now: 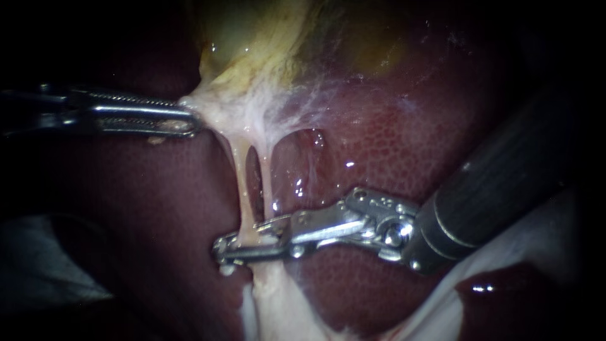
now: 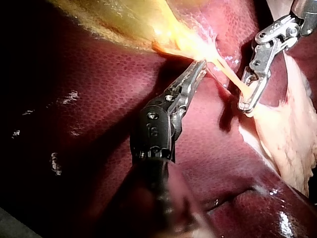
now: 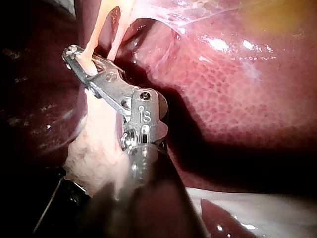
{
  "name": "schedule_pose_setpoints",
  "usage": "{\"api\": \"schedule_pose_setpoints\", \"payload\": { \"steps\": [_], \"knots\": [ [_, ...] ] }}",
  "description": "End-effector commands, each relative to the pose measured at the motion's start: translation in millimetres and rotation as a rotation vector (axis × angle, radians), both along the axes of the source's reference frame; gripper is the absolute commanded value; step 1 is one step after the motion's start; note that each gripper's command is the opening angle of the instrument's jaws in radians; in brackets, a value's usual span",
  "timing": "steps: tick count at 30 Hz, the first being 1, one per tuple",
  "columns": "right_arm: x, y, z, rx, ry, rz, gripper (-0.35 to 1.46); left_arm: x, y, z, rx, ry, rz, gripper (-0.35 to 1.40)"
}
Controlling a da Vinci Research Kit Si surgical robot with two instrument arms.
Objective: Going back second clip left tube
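Two pale tubes run down from the yellowish gallbladder [image 1: 252, 38] over the liver [image 1: 391, 145]. The left tube [image 1: 243, 189] is the thicker one; the right tube [image 1: 265, 183] lies close beside it. My left instrument [image 1: 189, 120] comes in level from the left, its jaws shut on the pale tissue at the gallbladder's lower end and holding it taut. My right instrument [image 1: 243, 243] reaches in from the right. Its jaws close on the left tube's lower end from both sides, also shown in the right wrist view [image 3: 81, 62]. I cannot make out a clip.
Pale fatty tissue [image 1: 278, 303] spreads below the right instrument's jaws, where the tubes end. A thin white membrane [image 1: 315, 95] fans from the gallbladder over the liver. A greyish sheet [image 1: 44, 265] lies at the lower left, and more pale tissue [image 1: 524, 246] under the right shaft.
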State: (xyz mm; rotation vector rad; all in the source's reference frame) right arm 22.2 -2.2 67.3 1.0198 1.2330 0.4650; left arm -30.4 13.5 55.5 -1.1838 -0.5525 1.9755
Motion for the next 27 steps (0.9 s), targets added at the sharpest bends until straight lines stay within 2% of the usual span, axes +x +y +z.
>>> {"api": "schedule_pose_setpoints", "payload": {
  "steps": [1,2,3,4,7,11,16,21,23,27],
  "knots": [
    [0.2,0.1,0.0,-0.002,-0.006,0.022,-0.11,0.0,0.0,0.0,0.0,0.0,0.0,-0.35],
    [0.2,0.2,0.0,-0.005,-0.013,0.061,0.07,0.0,0.0,0.0,0.0,0.0,0.0,-0.35],
    [0.4,0.4,0.1,-0.025,-0.017,0.082,0.24,0.0,0.0,0.0,0.0,0.0,0.0,-0.35],
    [0.5,0.5,0.2,-0.044,-0.019,0.094,0.34,0.0,0.0,0.0,0.0,0.0,0.0,-0.35],
    [0.3,1.1,0.3,-0.119,-0.03,0.136,0.44,0.0,0.0,0.0,0.0,0.0,0.0,-0.35],
    [-0.3,2.1,0.1,-0.253,-0.096,0.164,0.49,0.1,0.0,0.1,0.0,0.0,0.0,-0.35],
    [-1.9,3.2,-0.9,-0.341,-0.149,0.182,0.49,0.2,0.1,0.2,0.0,-0.001,0.001,-0.35],
    [-4.7,4.4,-2.5,-0.365,-0.154,0.191,0.5,0.2,0.1,0.2,0.0,-0.001,0.001,-0.35],
    [-5.9,4.7,-3.1,-0.389,-0.153,0.185,0.5,0.3,0.1,0.2,0.0,-0.001,0.001,-0.35],
    [-9.1,4.9,-5.0,-0.453,-0.153,0.134,0.5,0.4,0.1,0.2,-0.001,0.001,0.0,-0.35]
  ]
}}
